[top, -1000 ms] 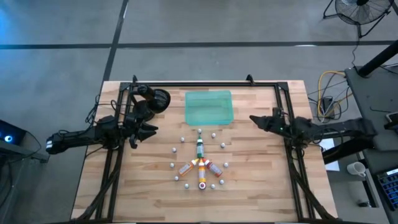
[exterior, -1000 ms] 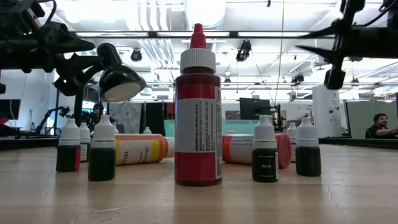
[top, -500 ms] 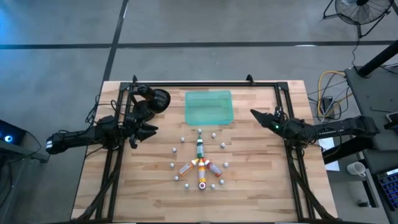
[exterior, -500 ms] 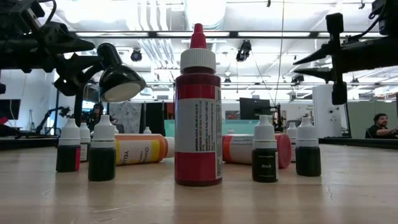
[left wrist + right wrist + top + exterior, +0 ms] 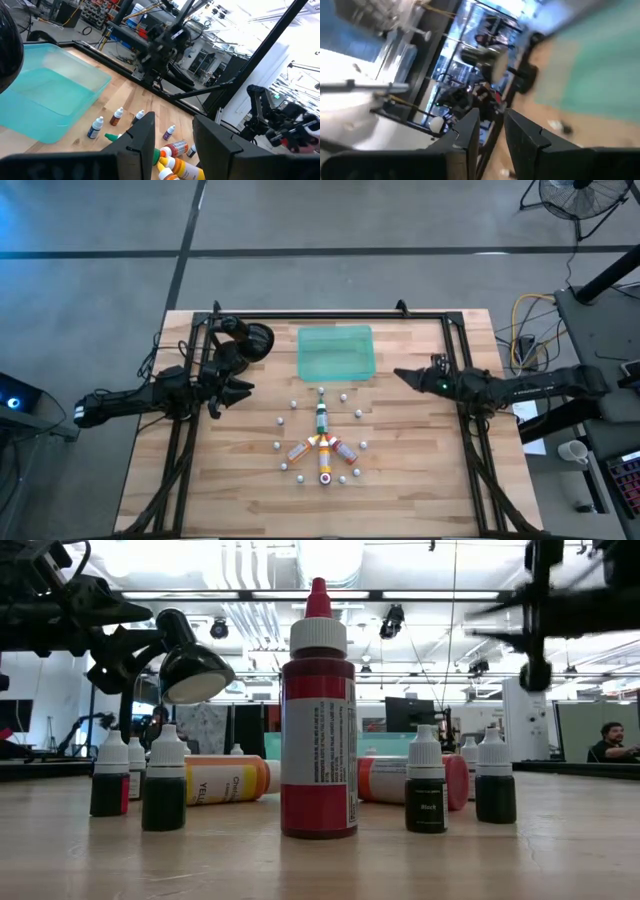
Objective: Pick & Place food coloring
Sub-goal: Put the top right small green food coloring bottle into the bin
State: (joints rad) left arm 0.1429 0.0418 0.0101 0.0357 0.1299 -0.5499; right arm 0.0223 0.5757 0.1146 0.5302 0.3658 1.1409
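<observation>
The food coloring bottles lie in a fan at the table's middle: a green one (image 5: 321, 417), two orange-yellow ones (image 5: 299, 450) and a red one (image 5: 345, 451). Small white-capped bottles (image 5: 295, 404) stand in a ring around them. In the low view a tall red bottle (image 5: 318, 720) stands upright, with small dark bottles (image 5: 426, 785) beside it. My left gripper (image 5: 240, 390) hovers open at the left of the ring, level, with nothing between its fingers (image 5: 172, 120). My right gripper (image 5: 398, 374) hovers open at the ring's right, above the table, holding nothing (image 5: 491, 117).
A translucent green tray (image 5: 337, 352) sits beyond the bottles, toward the far edge. A black lamp head (image 5: 256, 340) stands at the far left, close to my left arm. A black frame (image 5: 330, 315) rings the table. Bare wood lies along the near edge.
My right gripper has moved a little toward the table's left, closer to the bottles, and shows blurred in the low view. The bottles and my left arm have kept still.
</observation>
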